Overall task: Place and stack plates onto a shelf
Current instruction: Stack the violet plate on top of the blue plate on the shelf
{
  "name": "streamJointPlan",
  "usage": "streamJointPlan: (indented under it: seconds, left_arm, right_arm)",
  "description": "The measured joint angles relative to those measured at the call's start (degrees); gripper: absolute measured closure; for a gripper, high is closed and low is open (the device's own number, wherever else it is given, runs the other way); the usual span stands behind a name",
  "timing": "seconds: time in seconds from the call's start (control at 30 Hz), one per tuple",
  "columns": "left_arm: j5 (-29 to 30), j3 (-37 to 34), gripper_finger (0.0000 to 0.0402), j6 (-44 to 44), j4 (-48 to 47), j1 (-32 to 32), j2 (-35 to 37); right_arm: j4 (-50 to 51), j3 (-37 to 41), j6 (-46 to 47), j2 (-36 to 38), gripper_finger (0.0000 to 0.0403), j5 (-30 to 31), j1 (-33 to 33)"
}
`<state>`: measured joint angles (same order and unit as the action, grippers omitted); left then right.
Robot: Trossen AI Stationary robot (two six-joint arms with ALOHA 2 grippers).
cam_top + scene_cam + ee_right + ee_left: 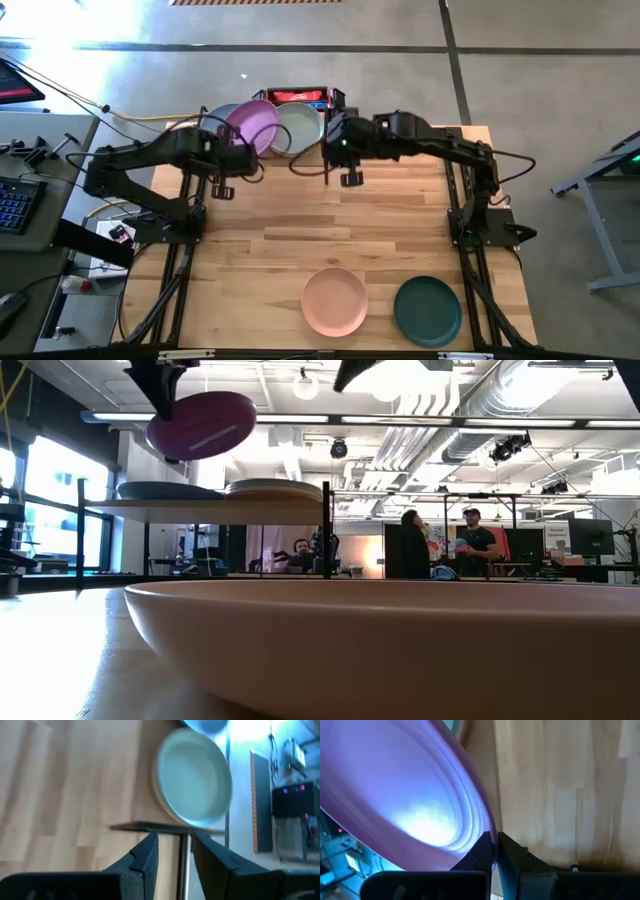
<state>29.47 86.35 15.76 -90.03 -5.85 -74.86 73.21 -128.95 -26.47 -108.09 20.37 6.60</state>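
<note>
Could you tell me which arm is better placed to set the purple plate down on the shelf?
The left. Its claw is shut on the purple plate's rim, holding it tilted above the shelf. The right claw is open and empty near the pale green plate.

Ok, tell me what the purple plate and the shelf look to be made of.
Purple plate, pinched at its rim by the left gripper: probably plastic or melamine; smooth, with only a soft sheen.
Shelf: pale board, apparently wood, on thin black legs, likely metal.
</note>
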Motion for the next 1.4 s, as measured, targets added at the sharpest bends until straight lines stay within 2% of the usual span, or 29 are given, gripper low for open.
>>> streamJointPlan:
  seconds: [0.17, 0.4, 0.63, 0.8, 1.0, 1.4]
  left_arm:
    - [-0.9, 0.0, 0.0400, 3.2, 0.0, -4.4, 1.9]
    - [-1.1, 0.0, 0.0400, 7.3, 0.0, -11.4, 2.2]
    - [-7.6, 0.0, 0.0400, 10.5, 0.0, -18.2, 1.2]
    - [-8.6, 0.0, 0.0400, 11.0, 0.0, -21.7, -1.3]
    - [-8.8, 0.0, 0.0401, 11.6, 0.1, -23.9, -3.9]
    - [-7.6, 0.0, 0.0401, 16.5, 0.1, -23.9, -7.9]
  right_arm:
    - [0.3, 0.0, -0.6, 0.0, 0.0295, -0.5, 5.5]
    - [0.3, 0.0, -1.0, 0.0, 0.0295, -10.2, 11.6]
    - [0.3, 0.0, -1.2, 0.0, 0.0295, -11.8, 15.5]
    - [0.3, 0.0, -2.1, 0.0, 0.0295, -14.4, 17.5]
    - [0.3, 0.0, -2.1, 0.0, 0.0295, -15.5, 18.9]
    - [1.6, 0.2, -2.1, 0.0, 0.0295, -15.5, 19.3]
